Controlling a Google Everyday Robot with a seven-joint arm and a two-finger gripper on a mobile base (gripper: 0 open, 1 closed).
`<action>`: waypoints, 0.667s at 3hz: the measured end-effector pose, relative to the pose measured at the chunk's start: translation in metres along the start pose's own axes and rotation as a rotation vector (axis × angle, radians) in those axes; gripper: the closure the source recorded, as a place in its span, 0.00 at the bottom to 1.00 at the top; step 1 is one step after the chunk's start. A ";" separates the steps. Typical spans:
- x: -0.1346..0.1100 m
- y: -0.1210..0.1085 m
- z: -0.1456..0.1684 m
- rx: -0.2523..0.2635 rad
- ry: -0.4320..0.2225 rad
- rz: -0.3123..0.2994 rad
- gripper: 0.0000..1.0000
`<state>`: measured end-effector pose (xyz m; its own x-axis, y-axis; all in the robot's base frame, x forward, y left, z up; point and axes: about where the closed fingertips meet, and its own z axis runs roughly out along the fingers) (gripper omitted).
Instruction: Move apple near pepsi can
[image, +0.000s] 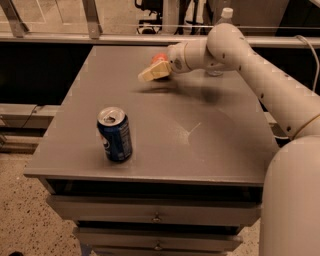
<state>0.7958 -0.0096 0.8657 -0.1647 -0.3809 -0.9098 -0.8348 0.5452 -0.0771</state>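
Grey tabletop (200, 135) lies open between the front-edge pepsi can (114, 136) and my gripper (151, 74), far back against the apple (160, 57), its grip something I cannot tell.

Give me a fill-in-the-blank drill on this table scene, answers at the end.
Of the apple and the pepsi can, the gripper is at the ___.
The pepsi can stands ___ near the table's front edge.
The water bottle behind the arm has a ___ cap.
Answers: apple; upright; white.
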 end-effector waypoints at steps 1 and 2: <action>-0.001 0.004 0.010 -0.012 -0.002 -0.002 0.16; -0.001 0.005 0.007 -0.005 0.003 -0.011 0.41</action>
<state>0.7954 -0.0009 0.8634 -0.1576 -0.3890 -0.9077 -0.8389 0.5376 -0.0847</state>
